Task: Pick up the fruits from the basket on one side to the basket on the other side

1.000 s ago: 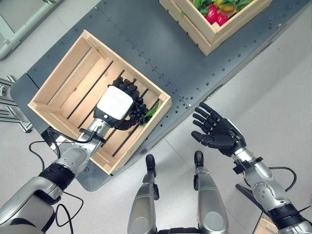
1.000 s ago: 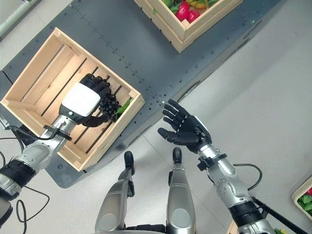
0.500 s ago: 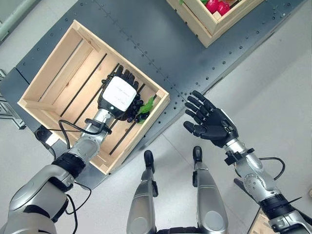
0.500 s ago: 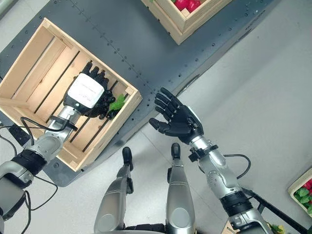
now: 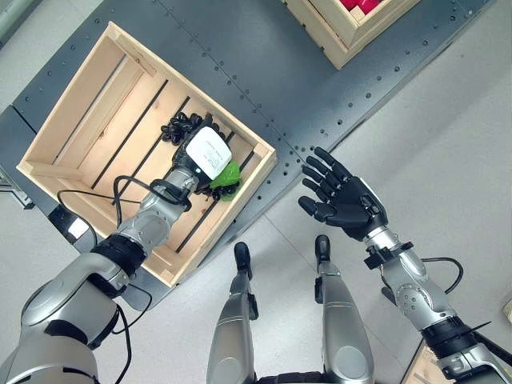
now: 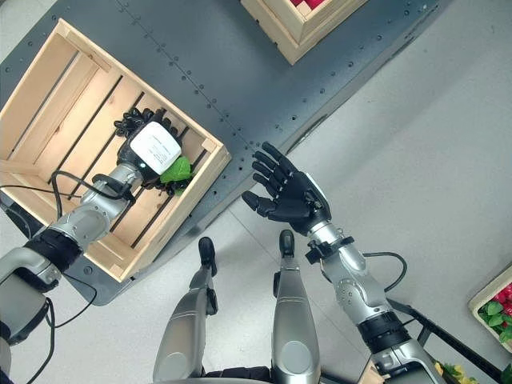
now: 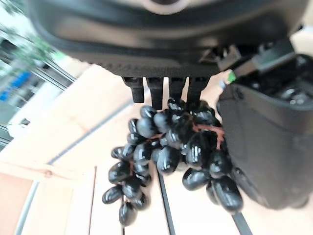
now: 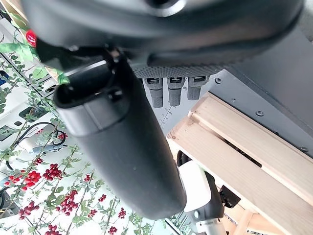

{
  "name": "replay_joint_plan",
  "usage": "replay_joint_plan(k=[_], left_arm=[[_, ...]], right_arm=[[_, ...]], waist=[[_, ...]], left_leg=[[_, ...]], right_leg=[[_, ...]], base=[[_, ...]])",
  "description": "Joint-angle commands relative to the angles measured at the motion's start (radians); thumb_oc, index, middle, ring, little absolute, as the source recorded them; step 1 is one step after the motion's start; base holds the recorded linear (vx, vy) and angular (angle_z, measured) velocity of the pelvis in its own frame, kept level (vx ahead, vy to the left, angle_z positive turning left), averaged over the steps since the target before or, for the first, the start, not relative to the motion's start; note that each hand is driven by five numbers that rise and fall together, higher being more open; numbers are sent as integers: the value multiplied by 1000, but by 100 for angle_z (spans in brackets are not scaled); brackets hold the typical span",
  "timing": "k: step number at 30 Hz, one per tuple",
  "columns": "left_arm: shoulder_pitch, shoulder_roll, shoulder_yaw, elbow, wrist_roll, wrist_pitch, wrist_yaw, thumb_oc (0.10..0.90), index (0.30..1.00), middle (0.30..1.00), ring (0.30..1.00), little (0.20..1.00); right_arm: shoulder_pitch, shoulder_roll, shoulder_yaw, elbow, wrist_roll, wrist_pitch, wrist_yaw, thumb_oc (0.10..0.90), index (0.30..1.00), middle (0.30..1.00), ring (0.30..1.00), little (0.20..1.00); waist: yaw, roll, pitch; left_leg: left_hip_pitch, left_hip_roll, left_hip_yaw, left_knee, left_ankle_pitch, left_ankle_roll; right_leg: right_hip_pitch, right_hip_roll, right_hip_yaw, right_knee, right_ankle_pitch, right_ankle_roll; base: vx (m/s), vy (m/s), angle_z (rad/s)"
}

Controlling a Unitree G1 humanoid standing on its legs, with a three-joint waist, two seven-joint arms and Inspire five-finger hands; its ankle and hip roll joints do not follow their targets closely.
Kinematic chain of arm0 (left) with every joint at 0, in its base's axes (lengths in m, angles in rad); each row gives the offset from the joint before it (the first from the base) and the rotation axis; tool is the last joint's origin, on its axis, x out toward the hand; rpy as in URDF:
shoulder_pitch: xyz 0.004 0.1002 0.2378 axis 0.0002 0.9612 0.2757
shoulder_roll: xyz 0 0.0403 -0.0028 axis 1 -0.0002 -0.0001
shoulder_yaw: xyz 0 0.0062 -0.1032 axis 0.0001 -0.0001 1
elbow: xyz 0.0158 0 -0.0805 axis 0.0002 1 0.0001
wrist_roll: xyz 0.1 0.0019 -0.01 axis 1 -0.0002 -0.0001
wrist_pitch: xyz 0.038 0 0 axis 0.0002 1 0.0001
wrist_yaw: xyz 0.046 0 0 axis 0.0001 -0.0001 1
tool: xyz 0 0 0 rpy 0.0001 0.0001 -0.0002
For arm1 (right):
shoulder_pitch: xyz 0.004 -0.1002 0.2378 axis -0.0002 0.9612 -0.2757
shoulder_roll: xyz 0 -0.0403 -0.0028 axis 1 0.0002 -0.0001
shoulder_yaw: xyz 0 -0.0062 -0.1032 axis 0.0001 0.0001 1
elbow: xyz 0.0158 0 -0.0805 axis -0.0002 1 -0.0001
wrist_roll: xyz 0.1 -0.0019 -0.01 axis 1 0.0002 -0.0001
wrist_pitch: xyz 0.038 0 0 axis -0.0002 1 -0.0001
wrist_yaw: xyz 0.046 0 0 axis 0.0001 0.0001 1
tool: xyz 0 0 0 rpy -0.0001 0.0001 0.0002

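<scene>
A: The grapes (image 7: 171, 147), where do they sit?

B: Inside the wooden crate (image 5: 76, 120) at the left of the head views, near the crate's lower right corner. The dark bunch lies on the slats, and a green leaf (image 5: 227, 174) shows beside it, close to the crate's right wall.

A: And the left hand (image 5: 206, 152)?

B: It is down in that crate, right over the bunch. In the left wrist view its fingers (image 7: 155, 92) point straight down onto the top of the grapes and the thumb (image 7: 264, 147) stands alongside them, touching the right side of the bunch. The fingers are not closed on the fruit.

A: The right hand (image 5: 346, 204)?

B: Right of centre in the head views, off the edge of the dark grey table (image 5: 264, 72) and above the pale floor (image 5: 448, 144). Its fingers are spread apart and it holds nothing.

A: Anything else?

B: A second wooden crate (image 5: 340, 36) sits at the top edge of the frame on the same table, with red fruit (image 5: 364, 4) just visible inside. At the lower right edge of the right eye view, another crate (image 6: 498, 312) with red and green produce shows on the floor.
</scene>
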Motion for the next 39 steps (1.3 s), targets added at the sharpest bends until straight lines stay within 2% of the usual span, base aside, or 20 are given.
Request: replay_joint_plan(k=[1,3,7,13,14,15,16,17,25,29,30,36,39], left_arm=[[-89,58,14,-38,40,14,-64,800,900,900,900,900],[-95,52,13,-49,59,10,-121,800,900,900,900,900],[-89,33,14,-21,85,26,-157,800,900,900,900,900],[-87,12,16,27,89,66,-136,800,900,900,900,900],[-83,4,17,36,86,75,-112,623,634,634,634,634],[-81,1,18,39,86,76,-96,558,538,538,538,538],[-78,-2,21,44,84,76,-75,525,488,488,488,488],[-80,-8,23,56,80,72,-59,400,300,300,300,300],[-73,-22,38,99,25,56,95,400,300,300,300,300],[-76,-22,46,107,-30,68,171,400,300,300,300,300],[-79,-21,51,114,-76,74,232,400,300,300,300,300],[-48,0,122,115,-352,96,439,400,300,300,300,300],[-2,7,187,99,-432,65,548,400,300,300,300,300]], right_arm=[[-41,38,-9,-137,12,-115,-8,800,900,900,900,900],[-44,41,-12,-140,16,-111,-16,800,900,900,900,900],[-45,52,-5,-127,16,-120,-21,800,900,900,900,900],[-45,70,7,-106,12,-130,-24,800,900,900,900,900],[-47,76,11,-104,9,-137,-23,800,900,900,900,900],[-47,77,12,-105,7,-140,-26,800,900,900,900,900],[-47,78,14,-106,6,-142,-30,800,900,900,900,900],[-50,83,13,-104,4,-139,-35,800,900,900,900,900],[-57,92,15,-86,-8,-146,-32,800,900,900,900,900],[-57,92,14,-87,-7,-145,-23,800,900,900,900,900],[-54,93,12,-83,-8,-147,-12,800,900,900,900,900],[-29,88,-4,-103,-5,-146,-8,800,900,900,900,900],[-6,95,-18,-116,-14,-145,8,800,900,900,900,900]], waist=[[-10,-79,-1],[-6,-83,-1],[-3,-89,-1],[2,-98,-1],[4,-101,-1],[4,-101,-1],[5,-102,-1],[6,-105,-1],[11,-113,-1],[11,-117,-1],[13,-118,-1],[27,-120,-1],[38,-119,-1]], left_leg=[[-70,-34,18,106,-43,30],[-78,-36,17,108,-45,32],[-78,-35,18,104,-44,32],[-72,-34,17,95,-43,32],[-72,-35,13,92,-42,32],[-71,-36,12,91,-42,32],[-70,-36,12,90,-41,32],[-66,-34,13,88,-40,31],[-49,-31,13,79,-42,31],[-31,-29,20,71,-43,34],[-23,-29,19,72,-45,34],[24,-33,16,53,-50,38],[57,-36,13,45,-57,41]], right_leg=[[58,35,-32,-158,139,-53],[51,33,-34,-157,142,-51],[47,33,-36,-157,145,-47],[51,35,-37,-162,147,-46],[51,36,-38,-162,147,-46],[52,37,-39,-162,147,-46],[52,37,-39,-162,147,-46],[55,37,-41,-162,148,-46],[66,40,-44,-161,145,-45],[79,42,-42,-160,141,-46],[86,41,-43,-159,138,-46],[130,42,-49,-166,130,-46],[160,41,-54,-168,120,-46]], base=[[0,0,0],[0,0,0],[0,0,0],[0,0,0],[0,0,0],[0,0,0],[0,0,0],[0,0,0],[0,0,0],[-11,45,2],[-7,32,0],[-2,11,0],[0,0,0]])
